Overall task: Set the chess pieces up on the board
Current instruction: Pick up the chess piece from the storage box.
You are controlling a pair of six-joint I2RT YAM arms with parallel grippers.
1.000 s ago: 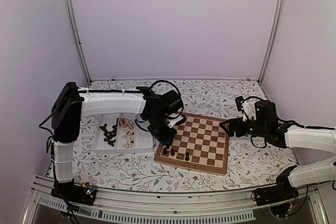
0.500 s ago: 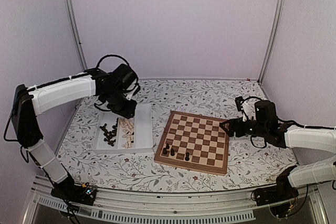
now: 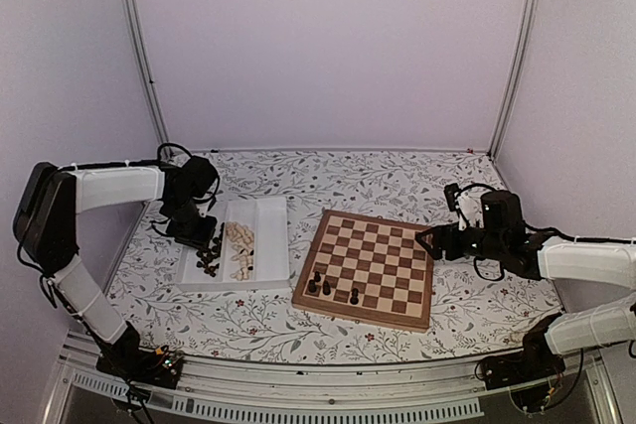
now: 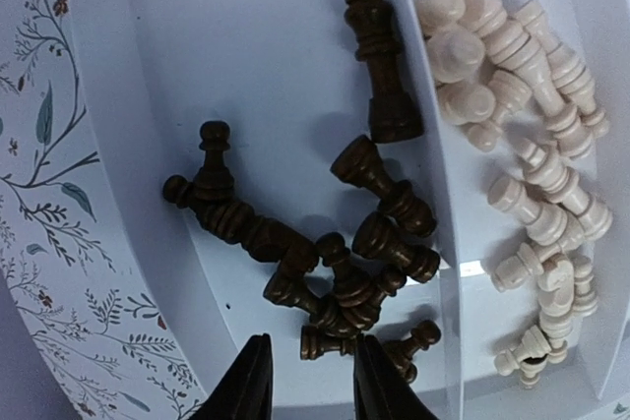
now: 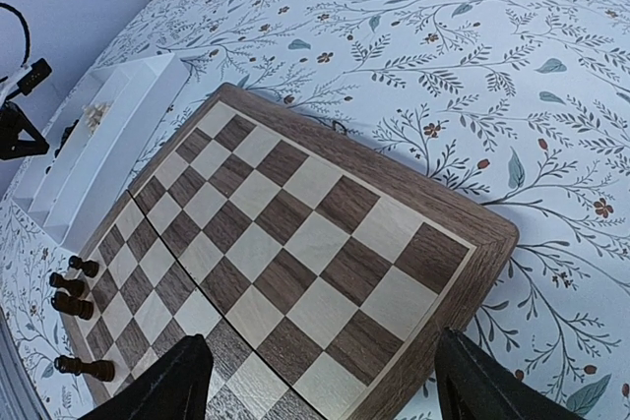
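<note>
My left gripper (image 4: 310,390) (image 3: 194,232) hangs open over the left compartment of the white tray (image 4: 246,46) (image 3: 268,208). Its tips sit just short of a heap of dark chess pieces (image 4: 345,282) (image 3: 207,257). One lying dark piece (image 4: 333,343) is right ahead of the gap, with nothing gripped. Pale chess pieces (image 4: 522,145) (image 3: 239,248) fill the compartment beside it. On the board (image 3: 383,260) (image 5: 295,233), several dark pieces (image 3: 326,288) (image 5: 74,287) stand near the front-left corner. My right gripper (image 5: 325,390) (image 3: 427,238) is wide open and empty above the board's right edge.
The tray lies left of the board on a floral tablecloth (image 3: 397,181). A low divider wall (image 4: 428,95) separates dark pieces from pale ones. Metal frame posts (image 3: 139,47) and plain walls close in the back and sides.
My left arm left the board's left edge, swung back and left, then came down over the tray's dark pieces. The right arm has stayed still.
</note>
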